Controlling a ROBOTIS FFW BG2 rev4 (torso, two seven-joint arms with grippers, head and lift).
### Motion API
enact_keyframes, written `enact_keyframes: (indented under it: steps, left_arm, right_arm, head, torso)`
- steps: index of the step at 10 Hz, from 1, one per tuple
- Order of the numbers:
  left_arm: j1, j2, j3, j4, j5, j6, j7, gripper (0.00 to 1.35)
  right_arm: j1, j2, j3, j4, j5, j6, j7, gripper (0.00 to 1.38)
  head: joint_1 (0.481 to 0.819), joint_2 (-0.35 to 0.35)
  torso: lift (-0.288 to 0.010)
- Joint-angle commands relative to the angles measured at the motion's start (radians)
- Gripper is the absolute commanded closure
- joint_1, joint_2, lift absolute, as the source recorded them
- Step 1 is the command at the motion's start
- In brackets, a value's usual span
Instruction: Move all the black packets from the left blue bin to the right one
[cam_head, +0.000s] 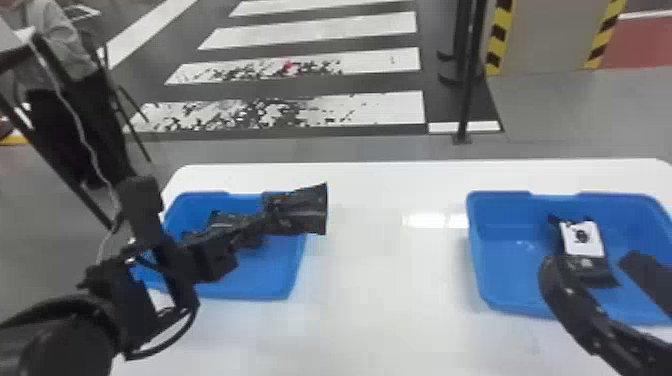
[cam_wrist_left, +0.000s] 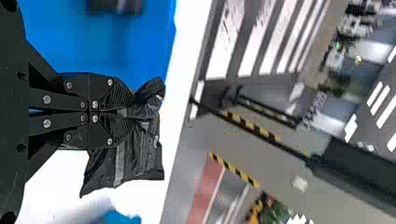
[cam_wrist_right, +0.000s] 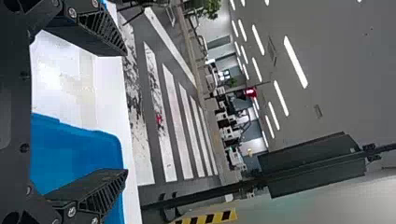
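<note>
In the head view my left gripper (cam_head: 261, 223) is shut on a black packet (cam_head: 305, 209), held over the right side of the left blue bin (cam_head: 270, 289). The left wrist view shows the gripper (cam_wrist_left: 130, 112) pinching the crumpled black packet (cam_wrist_left: 140, 149), which spreads out past its fingertips. A dark item (cam_wrist_left: 105, 5) lies in the blue bin there. My right gripper (cam_head: 590, 261) stands open above the right blue bin (cam_head: 505, 295); in that bin is a black packet (cam_head: 590, 274) with a white label (cam_head: 582, 239). The right gripper (cam_wrist_right: 126, 112) has nothing between its fingers in the right wrist view.
A white table (cam_head: 385, 280) carries both bins, with a wide stretch of tabletop between them. Beyond its far edge stands a dark post (cam_head: 467, 90) on the floor.
</note>
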Motion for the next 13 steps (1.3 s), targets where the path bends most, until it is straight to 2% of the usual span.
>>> enact_keyframes:
  steps: [1, 2, 4, 6, 8, 11, 12, 13]
  left_arm:
    - [0.023, -0.001, -0.057, -0.029, 0.090, -0.059, -0.011, 1.21]
    - [0.035, -0.001, -0.099, -0.042, 0.134, -0.083, -0.016, 1.21]
    - [0.033, -0.001, -0.170, -0.049, 0.172, -0.086, -0.029, 1.21]
    - [0.020, -0.001, -0.230, -0.049, 0.192, -0.086, -0.031, 1.21]
    - [0.008, -0.001, -0.276, -0.049, 0.214, -0.081, -0.032, 1.21]
    - [-0.002, -0.001, -0.318, -0.049, 0.236, -0.061, -0.039, 1.21]
    - [0.003, -0.004, -0.326, -0.049, 0.240, -0.059, -0.040, 1.21]
    - [0.003, -0.004, -0.330, -0.049, 0.242, -0.059, -0.040, 1.21]
  right_arm:
    - [-0.039, -0.006, 0.012, 0.010, -0.028, 0.051, 0.036, 0.14]
    - [-0.064, -0.006, 0.016, 0.022, -0.036, 0.068, 0.067, 0.14]
    - [-0.108, -0.012, 0.038, 0.045, -0.060, 0.103, 0.109, 0.14]
    - [-0.149, -0.023, 0.060, 0.069, -0.094, 0.130, 0.130, 0.14]
    - [-0.203, -0.037, 0.091, 0.099, -0.114, 0.169, 0.165, 0.14]
    - [-0.260, -0.041, 0.113, 0.138, -0.126, 0.169, 0.178, 0.17]
    - [-0.270, -0.041, 0.113, 0.145, -0.128, 0.164, 0.178, 0.37]
    - [-0.272, -0.041, 0.113, 0.150, -0.138, 0.164, 0.175, 0.83]
  head:
    - [0.695, 0.147]
    - [0.695, 0.131]
    - [0.695, 0.072]
    - [0.695, 0.045]
    - [0.695, 0.024]
    - [0.695, 0.011]
    - [0.695, 0.006]
    - [0.695, -0.004]
  torso:
    - [-0.154]
    - [-0.154]
    - [-0.154]
    - [-0.154]
    - [-0.154]
    - [-0.154]
    - [-0.154]
    - [-0.154]
